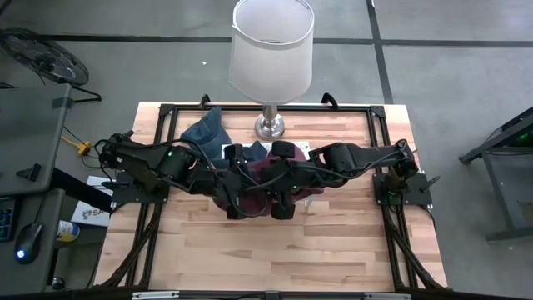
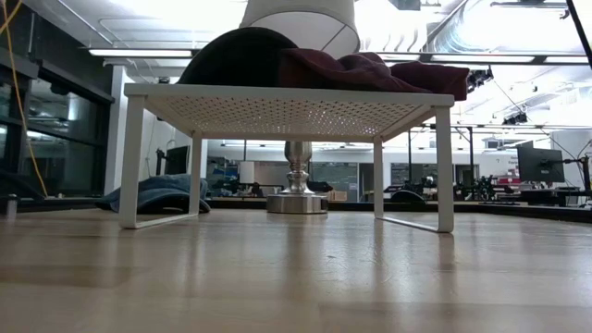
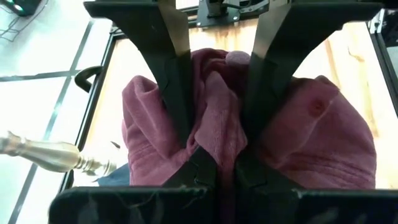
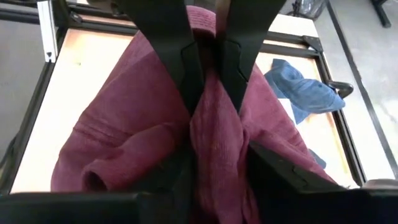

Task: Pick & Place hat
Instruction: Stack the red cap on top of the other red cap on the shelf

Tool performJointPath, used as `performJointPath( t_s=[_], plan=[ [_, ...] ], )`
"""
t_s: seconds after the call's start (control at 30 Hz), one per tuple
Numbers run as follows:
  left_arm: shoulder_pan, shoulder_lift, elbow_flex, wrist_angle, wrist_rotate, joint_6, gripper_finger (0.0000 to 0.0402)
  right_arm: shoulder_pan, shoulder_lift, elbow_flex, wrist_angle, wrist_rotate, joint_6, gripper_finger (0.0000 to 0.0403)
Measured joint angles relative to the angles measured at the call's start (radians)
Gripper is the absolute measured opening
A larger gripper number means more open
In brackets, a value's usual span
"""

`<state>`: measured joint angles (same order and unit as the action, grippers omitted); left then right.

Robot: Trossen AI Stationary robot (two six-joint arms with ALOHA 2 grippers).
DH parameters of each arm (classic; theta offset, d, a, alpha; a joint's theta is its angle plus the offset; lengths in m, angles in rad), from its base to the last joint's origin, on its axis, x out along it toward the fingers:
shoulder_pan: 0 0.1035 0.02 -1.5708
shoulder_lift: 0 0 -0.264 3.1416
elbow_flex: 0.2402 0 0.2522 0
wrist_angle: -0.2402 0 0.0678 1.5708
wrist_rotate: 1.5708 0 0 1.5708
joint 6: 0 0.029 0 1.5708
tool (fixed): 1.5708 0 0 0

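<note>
A maroon hat (image 1: 260, 171) hangs crumpled above a white perforated rack (image 2: 287, 102) at the table's middle; in the low view maroon cloth shows above the rack's top. My left gripper (image 1: 241, 190) and my right gripper (image 1: 279, 190) meet over it from opposite sides, the left shut and the right still closing on a ridge of its cloth. A blue hat (image 1: 208, 133) lies flat on the table behind the rack, left of the lamp. My left gripper (image 3: 217, 106) pinches a raised fold of the maroon hat (image 3: 219, 124) between its two fingers (image 3: 177, 93), coming from above. The rest of the hat hangs in the air above the rack. My right gripper (image 4: 210, 68) is closing on a bunched ridge of the maroon hat (image 4: 211, 118) between its two fingers (image 4: 180, 62), coming from above. The cloth falls away to both sides of the fingers and hangs above the rack.
A lamp with a white shade (image 1: 271, 46) and a metal base (image 1: 269, 125) stands at the table's far edge, just behind the rack. A black frame (image 1: 166, 112) runs round the tabletop. Bare wood (image 1: 266, 250) lies toward the near edge.
</note>
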<state>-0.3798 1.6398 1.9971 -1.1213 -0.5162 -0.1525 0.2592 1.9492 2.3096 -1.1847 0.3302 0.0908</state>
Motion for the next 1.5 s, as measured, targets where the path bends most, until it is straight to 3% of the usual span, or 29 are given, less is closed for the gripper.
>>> performJointPath(
  t_s=[0.33, 0.9, 1.27, 1.5],
  plan=[
    [0.000, 0.000, 0.000, 0.000, 0.015, 0.000, 0.0005, -0.002, 0.000, 0.000, -0.003, -0.066, 0.052, 0.0023],
    [-0.001, -0.002, 0.001, 0.003, 0.086, 0.023, 0.0058, 0.018, 0.002, -0.002, 0.032, -0.088, 0.093, 0.0021],
    [-0.001, -0.003, 0.002, 0.018, 0.118, 0.043, 0.0200, 0.025, 0.002, -0.002, 0.031, -0.051, 0.110, 0.0021],
    [0.000, -0.014, 0.004, 0.034, 0.118, 0.044, 0.0216, 0.026, 0.002, -0.002, 0.021, -0.054, 0.113, 0.0021]
  ],
)
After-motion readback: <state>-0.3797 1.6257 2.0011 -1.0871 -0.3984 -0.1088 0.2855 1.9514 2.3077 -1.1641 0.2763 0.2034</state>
